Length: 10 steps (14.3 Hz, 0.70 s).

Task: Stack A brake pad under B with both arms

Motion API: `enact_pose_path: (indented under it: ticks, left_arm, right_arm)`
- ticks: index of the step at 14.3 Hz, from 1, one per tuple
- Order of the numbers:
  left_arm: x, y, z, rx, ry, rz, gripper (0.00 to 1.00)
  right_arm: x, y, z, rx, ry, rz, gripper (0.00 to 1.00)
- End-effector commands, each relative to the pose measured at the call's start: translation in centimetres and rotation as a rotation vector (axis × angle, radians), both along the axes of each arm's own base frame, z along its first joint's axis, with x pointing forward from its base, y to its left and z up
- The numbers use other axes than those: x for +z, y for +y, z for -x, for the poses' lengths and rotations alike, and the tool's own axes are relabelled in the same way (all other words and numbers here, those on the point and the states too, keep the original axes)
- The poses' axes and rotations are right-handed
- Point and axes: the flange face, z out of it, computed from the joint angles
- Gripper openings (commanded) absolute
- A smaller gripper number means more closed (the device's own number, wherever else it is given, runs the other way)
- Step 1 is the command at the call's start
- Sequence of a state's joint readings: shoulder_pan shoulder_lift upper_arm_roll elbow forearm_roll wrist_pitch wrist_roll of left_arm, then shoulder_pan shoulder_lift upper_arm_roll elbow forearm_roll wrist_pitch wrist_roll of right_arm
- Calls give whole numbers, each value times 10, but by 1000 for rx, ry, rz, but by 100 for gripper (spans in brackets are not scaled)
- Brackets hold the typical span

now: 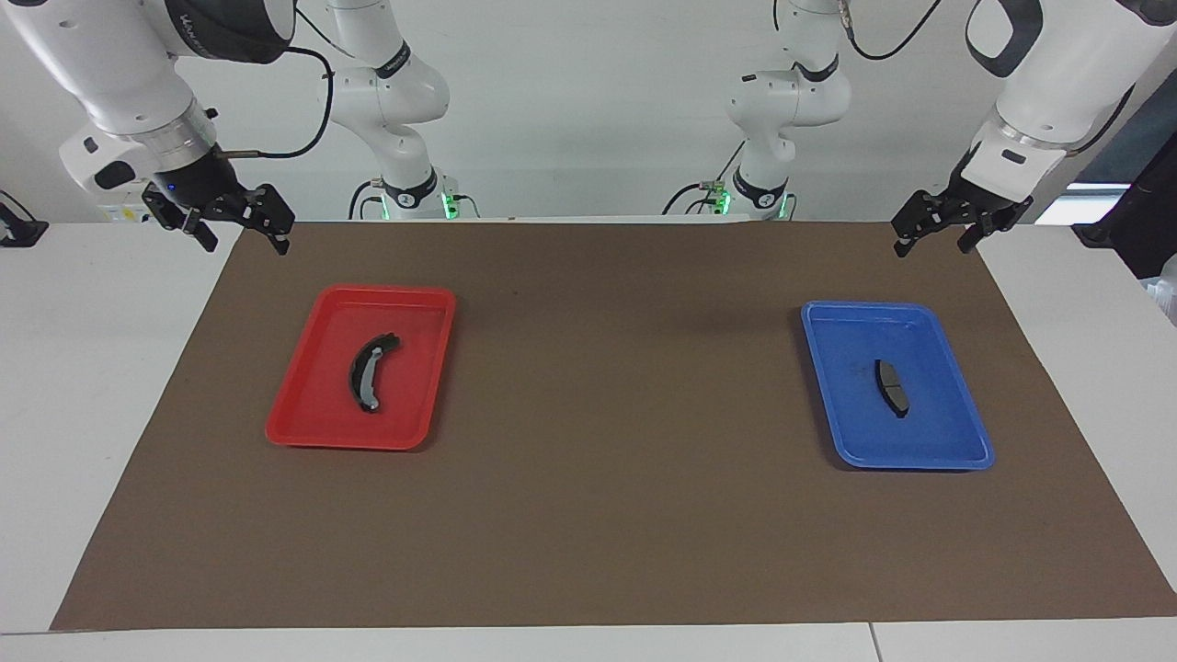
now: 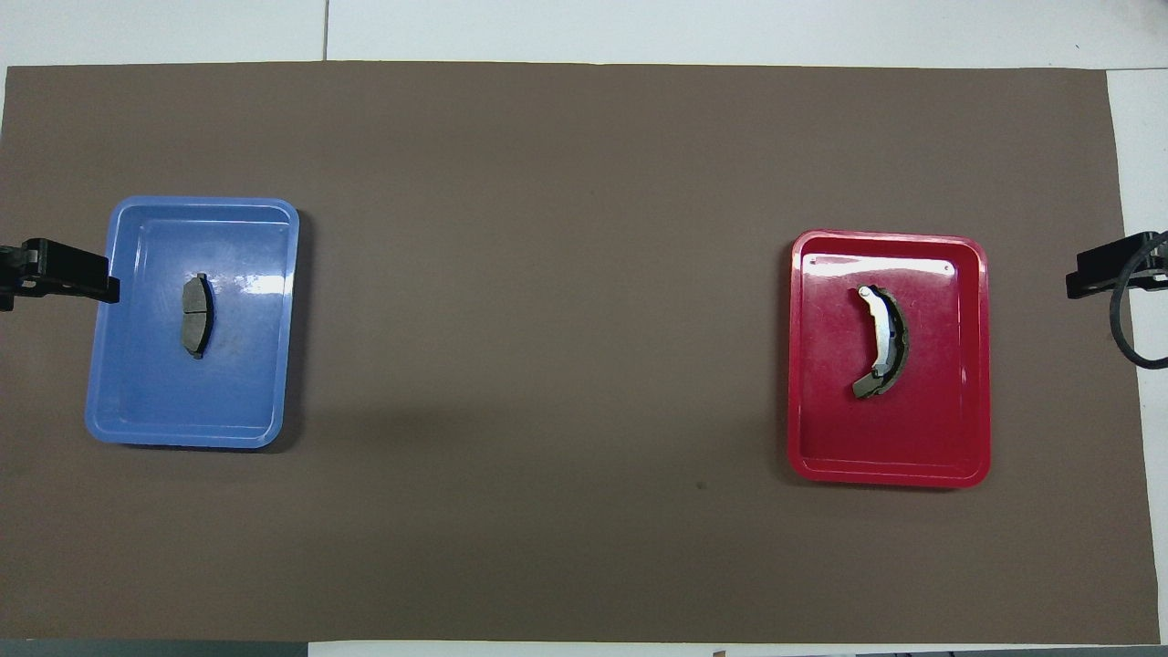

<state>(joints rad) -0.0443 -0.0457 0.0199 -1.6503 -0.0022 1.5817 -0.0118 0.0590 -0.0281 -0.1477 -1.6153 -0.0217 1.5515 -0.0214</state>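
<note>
Blue tray (image 1: 956,455), toward the left arm's mat edge, is carrying the short pad (image 1: 892,387); red tray (image 1: 303,432) is carrying the curved shoe (image 1: 368,371). Left gripper (image 1: 936,236) and right gripper (image 1: 241,238) are hovering open-fingered, empty. Advice: descend squarely, pinching across the pad's width.

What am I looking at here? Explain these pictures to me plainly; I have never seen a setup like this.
These are two white robot arms at a table, each ending in a two-finger pincer. One picture faces the robots from across the table; the other looks down from above their own end, so its sides appear swapped.

On the brown mat sit two trays. The blue tray, toward the left arm's end, holds a short dark grey brake pad. The red tray, toward the right arm's end, holds a long curved black brake piece.

The left pincer and the right pincer are both open, up in the air near the mat's corners, holding nothing.
</note>
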Motion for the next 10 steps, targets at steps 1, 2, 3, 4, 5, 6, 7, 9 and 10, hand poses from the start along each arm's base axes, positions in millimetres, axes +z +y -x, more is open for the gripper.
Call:
enact_pose_path:
  ticks: [1,2,3,4,5,6,7,9,10]
  left_arm:
    - [-11,1,2,-24,-35,1,99]
    - [-18,1,1,-42,-41,1,99]
    - [-28,2,-4,-64,-51,1,99]
    - [-42,3,-8,-82,-60,0,99]
    - [-60,16,-15,-79,-77,-2,99]
    - [-78,33,-20,-79,-90,-5,99]
    - [-93,40,-24,-99,-96,-7,99]
    - [-135,58,-35,-116,-90,-10,99]
    - [-157,68,-42,-104,-87,-11,99]
  right_arm:
    - [-29,0,12,28,-58,-3,99]
    - [-47,1,17,28,-83,-6,99]
    - [-64,4,20,29,-98,-9,99]
    - [-82,12,20,38,-91,-13,99]
    - [-98,17,18,34,-84,-13,99]
    - [-118,18,14,31,-78,-12,99]
    - [-137,21,12,39,-68,-11,99]
    - [-187,30,6,52,-70,-5,99]
    - [-211,38,5,65,-77,-2,99]
